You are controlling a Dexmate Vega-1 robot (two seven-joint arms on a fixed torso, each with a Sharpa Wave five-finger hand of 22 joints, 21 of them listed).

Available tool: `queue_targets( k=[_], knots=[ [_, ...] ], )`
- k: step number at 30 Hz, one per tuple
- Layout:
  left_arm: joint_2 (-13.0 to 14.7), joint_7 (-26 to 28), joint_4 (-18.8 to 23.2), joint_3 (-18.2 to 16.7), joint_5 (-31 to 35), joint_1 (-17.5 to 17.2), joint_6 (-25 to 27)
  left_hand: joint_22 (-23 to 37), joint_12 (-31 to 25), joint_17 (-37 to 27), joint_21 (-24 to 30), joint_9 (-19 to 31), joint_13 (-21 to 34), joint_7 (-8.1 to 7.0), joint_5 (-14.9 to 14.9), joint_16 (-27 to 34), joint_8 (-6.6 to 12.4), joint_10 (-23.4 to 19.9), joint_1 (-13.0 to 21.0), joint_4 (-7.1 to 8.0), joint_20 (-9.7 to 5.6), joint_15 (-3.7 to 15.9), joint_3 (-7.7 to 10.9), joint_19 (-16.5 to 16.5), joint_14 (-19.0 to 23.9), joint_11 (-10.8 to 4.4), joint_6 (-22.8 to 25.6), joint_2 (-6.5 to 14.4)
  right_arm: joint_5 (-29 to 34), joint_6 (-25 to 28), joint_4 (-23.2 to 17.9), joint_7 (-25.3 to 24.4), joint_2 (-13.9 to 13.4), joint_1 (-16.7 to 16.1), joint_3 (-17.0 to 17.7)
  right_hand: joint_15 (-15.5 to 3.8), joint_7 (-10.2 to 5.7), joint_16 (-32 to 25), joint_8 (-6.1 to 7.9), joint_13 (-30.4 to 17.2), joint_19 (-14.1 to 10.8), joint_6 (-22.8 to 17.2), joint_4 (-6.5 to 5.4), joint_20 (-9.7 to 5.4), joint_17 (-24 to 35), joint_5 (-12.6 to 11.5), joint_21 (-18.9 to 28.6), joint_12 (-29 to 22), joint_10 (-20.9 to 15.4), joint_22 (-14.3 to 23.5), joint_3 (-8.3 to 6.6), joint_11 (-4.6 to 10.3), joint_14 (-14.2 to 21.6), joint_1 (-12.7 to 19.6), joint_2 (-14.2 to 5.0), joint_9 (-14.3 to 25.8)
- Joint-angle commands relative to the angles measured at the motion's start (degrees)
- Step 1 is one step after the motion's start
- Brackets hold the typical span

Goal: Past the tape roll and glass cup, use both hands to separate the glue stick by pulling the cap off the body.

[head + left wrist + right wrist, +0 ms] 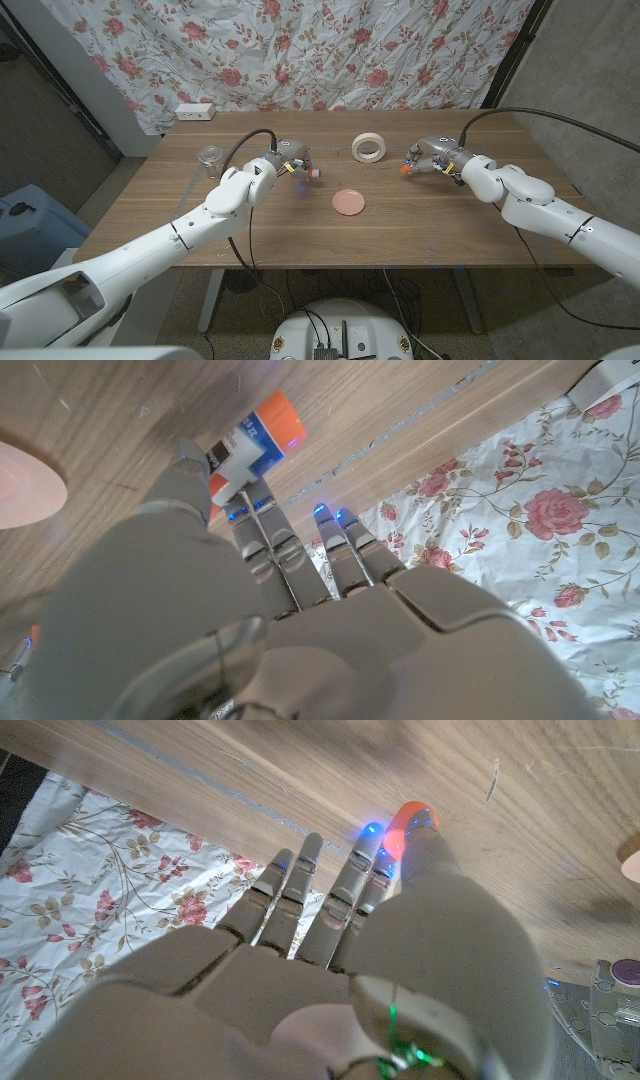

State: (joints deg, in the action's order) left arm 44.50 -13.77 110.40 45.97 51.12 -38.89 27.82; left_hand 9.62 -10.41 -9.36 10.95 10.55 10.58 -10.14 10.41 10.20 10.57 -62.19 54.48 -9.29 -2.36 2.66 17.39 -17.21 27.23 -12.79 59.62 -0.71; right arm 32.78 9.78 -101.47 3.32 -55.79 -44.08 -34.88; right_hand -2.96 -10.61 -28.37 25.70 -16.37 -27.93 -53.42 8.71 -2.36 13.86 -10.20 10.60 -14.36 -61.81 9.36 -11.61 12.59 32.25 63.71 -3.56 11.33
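My left hand (285,160) pinches the glue stick body (312,174) just above the table, left of centre. In the left wrist view the body (255,442) shows a white label and an orange end, held between the thumb and fingers of the left hand (270,620). My right hand (436,158) is off to the right, well apart from the left, and pinches the small orange cap (405,168). In the right wrist view the cap (404,826) sits at the fingertips of the right hand (330,970). Cap and body are separate.
The white tape roll (368,148) lies between the hands, towards the back. A glass cup (211,157) stands left of my left hand. A pink disc (349,202) lies at mid-table, also seen as the pink disc (22,485). A white power strip (195,112) sits at the back left.
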Motion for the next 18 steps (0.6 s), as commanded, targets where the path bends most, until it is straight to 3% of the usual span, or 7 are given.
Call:
queue_targets(
  k=[1,18],
  knots=[
    [-0.84,-2.15,-1.29,0.29,1.79,0.1,0.28,0.04,0.17,0.0,-0.33,0.23,0.07,-0.12,0.29,-0.1,-0.07,0.48,-0.6,0.28,-3.57,7.78,-0.07,0.18,-0.12,-0.04,-0.69,0.28,2.73,1.6,0.65,2.56,0.45,1.56,-1.73,-8.97,-1.76,0.1,0.19,-0.31,-0.19,-1.71,-0.14,-0.42,-0.02,-0.49,-0.02,0.36,0.29,0.03,0.03,-0.06,0.68,-0.16,-0.45,0.26],
    [-1.65,-2.63,-2.69,0.69,2.42,0.23,0.59,0.04,0.16,-0.02,-0.34,0.23,0.1,0.02,0.29,-0.03,-0.02,1.43,-1.12,0.4,-3.52,7.55,-0.33,0.38,0.04,-0.05,-1.3,0.21,5.91,5.65,-0.68,6.71,0.75,2.59,-3.23,-8.44,-1.84,0.98,-0.06,-0.28,0.08,-0.95,-0.28,0.09,-0.29,-0.42,-0.1,0.75,0.94,0.04,0.48,-0.1,0.11,-1.08,0.47,0.3]
  ],
)
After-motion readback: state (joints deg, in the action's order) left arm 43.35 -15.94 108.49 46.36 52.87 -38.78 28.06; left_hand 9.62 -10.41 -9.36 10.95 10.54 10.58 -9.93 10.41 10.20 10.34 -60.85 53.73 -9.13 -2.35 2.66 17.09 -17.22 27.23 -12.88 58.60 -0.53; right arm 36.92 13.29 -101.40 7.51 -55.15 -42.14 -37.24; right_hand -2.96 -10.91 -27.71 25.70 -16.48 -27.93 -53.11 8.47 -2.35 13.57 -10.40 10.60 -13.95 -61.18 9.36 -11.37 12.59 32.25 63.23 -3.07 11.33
